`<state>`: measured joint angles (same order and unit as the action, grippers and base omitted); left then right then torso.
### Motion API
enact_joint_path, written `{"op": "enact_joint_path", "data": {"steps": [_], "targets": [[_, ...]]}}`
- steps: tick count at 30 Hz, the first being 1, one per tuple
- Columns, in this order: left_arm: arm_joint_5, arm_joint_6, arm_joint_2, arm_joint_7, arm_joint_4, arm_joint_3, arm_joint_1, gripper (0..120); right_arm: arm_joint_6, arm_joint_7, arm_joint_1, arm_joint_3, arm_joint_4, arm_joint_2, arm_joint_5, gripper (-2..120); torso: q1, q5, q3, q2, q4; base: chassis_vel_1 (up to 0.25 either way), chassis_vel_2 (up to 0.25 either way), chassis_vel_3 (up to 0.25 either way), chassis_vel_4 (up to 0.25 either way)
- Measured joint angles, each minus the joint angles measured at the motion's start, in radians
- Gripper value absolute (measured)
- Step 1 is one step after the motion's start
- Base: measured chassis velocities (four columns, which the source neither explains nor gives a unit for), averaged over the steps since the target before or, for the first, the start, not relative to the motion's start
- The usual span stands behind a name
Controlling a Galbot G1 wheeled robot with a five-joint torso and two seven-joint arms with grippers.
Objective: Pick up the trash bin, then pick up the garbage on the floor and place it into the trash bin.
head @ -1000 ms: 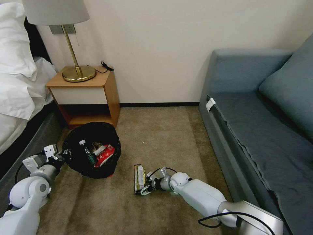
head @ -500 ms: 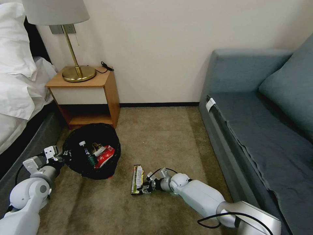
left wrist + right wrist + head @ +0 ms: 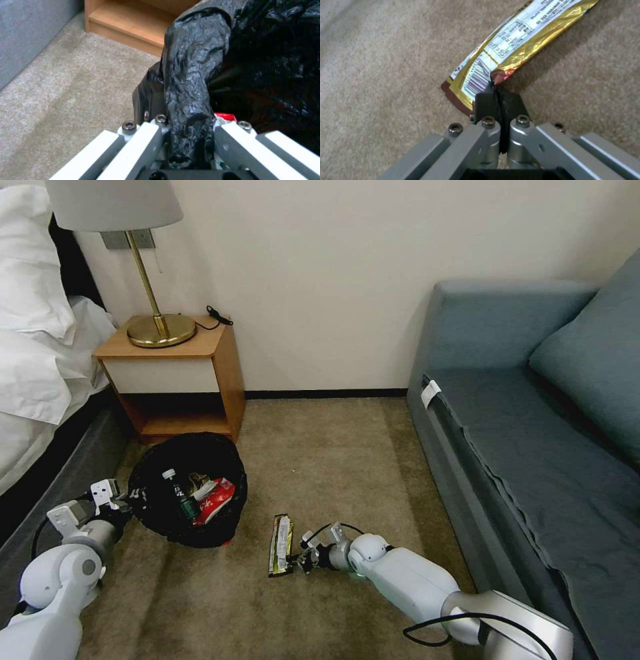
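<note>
Pinching wrapper corner, right hand | wrapper lengthwise toward wall | left hand clamps bin rim

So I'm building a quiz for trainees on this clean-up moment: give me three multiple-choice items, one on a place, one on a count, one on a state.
1. Where does the trash bin stand?
A. on the sofa
B. on the carpet in front of the nightstand
C. on the bed

2. How many litter pieces lie outside the bin on the carpet?
A. one
B. three
C. four

3. What is the right tool doing?
A. hanging open above the bin
B. resting on the sofa
C. shut on a corner of the gold wrapper

Answers:
1 B, the bin sits on the floor just before the wooden nightstand, its bagged rim pinched in the left tool.
2 A, the wrapper alone lies loose; the bottle and red packet are inside.
3 C, the right wrist view shows the dark pads closed on the wrapper's edge.
</note>
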<state>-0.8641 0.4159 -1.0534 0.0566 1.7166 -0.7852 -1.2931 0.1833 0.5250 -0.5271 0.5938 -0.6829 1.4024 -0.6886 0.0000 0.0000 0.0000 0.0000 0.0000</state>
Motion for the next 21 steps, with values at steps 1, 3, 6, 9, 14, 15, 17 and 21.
{"op": "enact_joint_path", "data": {"steps": [1,3,6,9,14,15,17,21], "targets": [[0.000,0.000,0.000,0.000,0.000,0.000,0.000,2,0.000,0.000,0.000,0.000,0.000,0.000,0.000,0,0.000,0.0000,0.000,0.000,0.0000,0.000,0.000,0.000,0.000],[0.000,0.000,-0.001,0.000,-0.002,0.001,0.002,2,-0.001,-0.003,0.002,-0.001,-0.006,-0.004,-0.003,0,0.000,0.0000,0.000,0.000,0.0000,0.000,0.000,0.000,0.000],[-0.001,0.000,-0.001,0.000,-0.004,0.002,0.005,2,-0.001,-0.015,0.010,-0.001,-0.026,-0.019,-0.016,0,0.000,0.0000,0.000,0.000,0.0000,0.000,0.000,0.000,0.000],[-0.002,0.000,0.000,0.000,-0.005,0.003,0.008,2,-0.001,-0.024,0.016,-0.001,-0.039,-0.028,-0.025,0,0.000,0.0000,0.000,0.000,0.0000,0.000,0.000,0.000,0.000],[-0.003,-0.001,0.002,-0.001,-0.012,0.010,0.023,2,0.006,-0.073,0.049,0.001,-0.116,-0.092,-0.093,0,0.000,0.0002,0.000,0.000,0.0000,0.000,0.000,0.000,0.000],[-0.003,-0.001,0.000,-0.001,-0.013,0.014,0.027,2,0.009,-0.090,0.061,-0.001,-0.144,-0.115,-0.117,0,0.000,0.0001,0.000,0.000,-0.0001,0.000,0.000,0.000,0.000],[-0.002,-0.001,-0.002,-0.001,-0.014,0.018,0.031,2,0.012,-0.106,0.070,-0.007,-0.169,-0.137,-0.138,0,0.000,0.0002,0.000,0.000,0.0000,0.000,0.000,0.000,0.000],[0.000,-0.001,-0.008,-0.004,-0.015,0.031,0.038,2,0.016,-0.146,0.091,-0.031,-0.243,-0.213,-0.171,0,0.000,0.0003,0.000,0.000,0.0000,0.000,0.000,0.000,0.000]]}}
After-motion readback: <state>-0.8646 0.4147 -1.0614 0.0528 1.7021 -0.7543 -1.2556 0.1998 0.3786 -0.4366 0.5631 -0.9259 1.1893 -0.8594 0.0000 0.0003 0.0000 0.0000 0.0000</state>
